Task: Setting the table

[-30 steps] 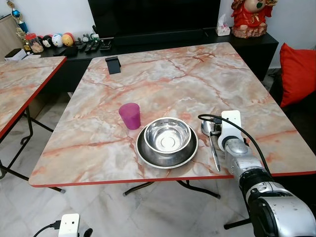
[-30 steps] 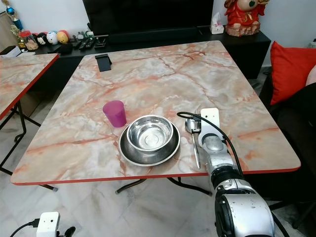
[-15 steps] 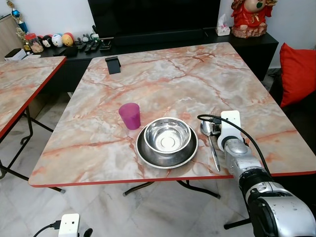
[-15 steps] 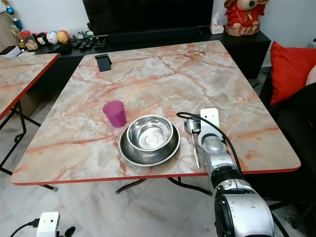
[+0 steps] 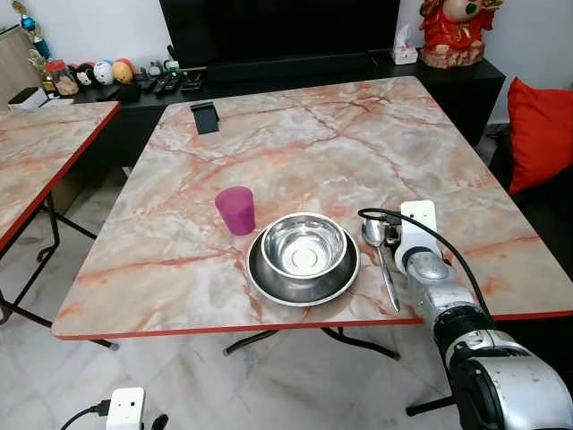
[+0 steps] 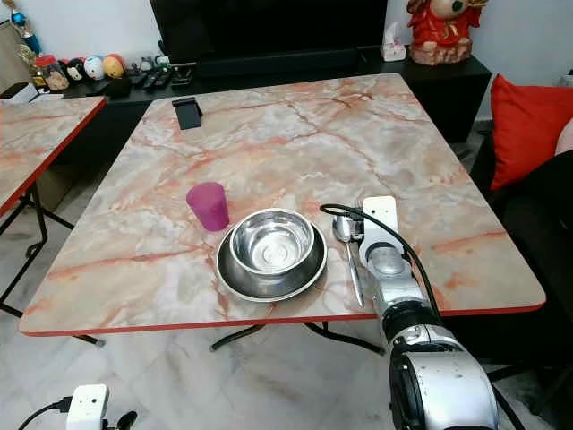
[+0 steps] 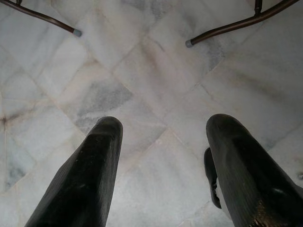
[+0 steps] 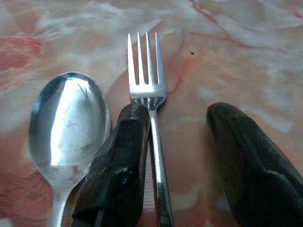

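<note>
On the marble table (image 5: 295,143) a steel bowl (image 5: 303,245) sits in a steel plate (image 5: 269,282) near the front edge. A purple cup (image 5: 235,210) stands just to their left. A spoon (image 5: 383,260) lies right of the plate, handle toward the table's edge. My right gripper (image 8: 177,123) rests low over the table beside the spoon, open. A fork (image 8: 147,80) lies between its fingers, tight against the finger (image 8: 123,156) nearer the spoon (image 8: 68,123). My left gripper (image 7: 165,125) hangs open over the floor, holding nothing.
A black stand (image 5: 205,117) sits at the table's far left. A second marble table (image 5: 36,152) is to the left, and a red cushion (image 5: 540,134) to the right. A dark TV console (image 5: 295,67) with small items runs along the back.
My right wrist has shifted slightly, and the spoon's bowl has moved slightly left and shows more fully beside it. Nothing else has moved.
</note>
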Available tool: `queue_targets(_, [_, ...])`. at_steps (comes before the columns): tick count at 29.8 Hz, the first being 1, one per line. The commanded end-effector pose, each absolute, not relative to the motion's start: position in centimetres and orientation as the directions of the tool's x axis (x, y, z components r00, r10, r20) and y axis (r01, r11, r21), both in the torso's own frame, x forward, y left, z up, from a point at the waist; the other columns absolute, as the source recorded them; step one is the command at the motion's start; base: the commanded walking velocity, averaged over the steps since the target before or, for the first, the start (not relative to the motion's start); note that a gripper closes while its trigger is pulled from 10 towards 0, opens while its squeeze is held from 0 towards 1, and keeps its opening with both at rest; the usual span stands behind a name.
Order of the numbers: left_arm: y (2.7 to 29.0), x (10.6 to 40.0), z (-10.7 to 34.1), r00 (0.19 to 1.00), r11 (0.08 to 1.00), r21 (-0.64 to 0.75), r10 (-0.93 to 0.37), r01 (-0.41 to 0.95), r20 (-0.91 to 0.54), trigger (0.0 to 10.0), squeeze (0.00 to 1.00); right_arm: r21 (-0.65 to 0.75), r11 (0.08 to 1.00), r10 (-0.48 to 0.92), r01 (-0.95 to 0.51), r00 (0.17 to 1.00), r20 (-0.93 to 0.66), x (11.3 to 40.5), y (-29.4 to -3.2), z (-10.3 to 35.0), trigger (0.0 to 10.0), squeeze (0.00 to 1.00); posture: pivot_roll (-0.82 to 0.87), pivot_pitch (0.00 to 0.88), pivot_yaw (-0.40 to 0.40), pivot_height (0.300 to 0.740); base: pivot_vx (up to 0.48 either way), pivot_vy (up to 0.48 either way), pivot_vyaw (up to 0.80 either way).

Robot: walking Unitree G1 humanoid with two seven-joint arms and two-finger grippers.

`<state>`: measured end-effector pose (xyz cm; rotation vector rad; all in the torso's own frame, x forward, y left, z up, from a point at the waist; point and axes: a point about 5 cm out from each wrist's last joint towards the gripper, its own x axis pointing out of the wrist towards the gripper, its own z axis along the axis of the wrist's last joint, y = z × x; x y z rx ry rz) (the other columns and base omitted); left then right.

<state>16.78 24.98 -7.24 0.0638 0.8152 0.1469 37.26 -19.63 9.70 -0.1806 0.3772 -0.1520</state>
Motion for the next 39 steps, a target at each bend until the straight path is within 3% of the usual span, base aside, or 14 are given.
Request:
queue_targets(1, [25.3,16.9,-7.1,0.676,0.987,0.127,0.161,-0.099,-0.719,10.0,0.00,-0.213,0.970,-0.180,0.115,0.931,-0.317,37.8,-19.5,10.7,10.0,0.00,-0.09,0.000,0.133,0.732,0.000,0.000,0.00])
queue_targets(27, [25.3,16.8,-7.1,0.672,0.987,0.129,0.160,-0.096,-0.723,10.0,0.00,-0.177,0.979,-0.150,0.104,0.952,-0.266,38.4,-18.5,11.9,10.0,0.00,-0.09,0.000,0.133,0.732,0.000,0.000,0.00])
queue_targets(31, [25.4,16.8,-7.1,0.672,0.987,0.130,0.160,-0.095,-0.723,10.0,0.00,-0.114,0.983,-0.155,0.142,0.982,-0.109,39.0,-18.7,14.4,10.0,0.00,-0.09,0.000,0.135,0.732,0.000,0.000,0.00])
queue_targets(39, [25.6,16.8,-7.1,0.671,0.986,0.135,0.163,-0.094,-0.723,10.0,0.00,-0.096,0.988,-0.127,0.122,0.990,-0.052,38.8,-18.1,14.9,10.0,0.00,-0.09,0.000,0.140,0.732,0.000,0.000,0.00])
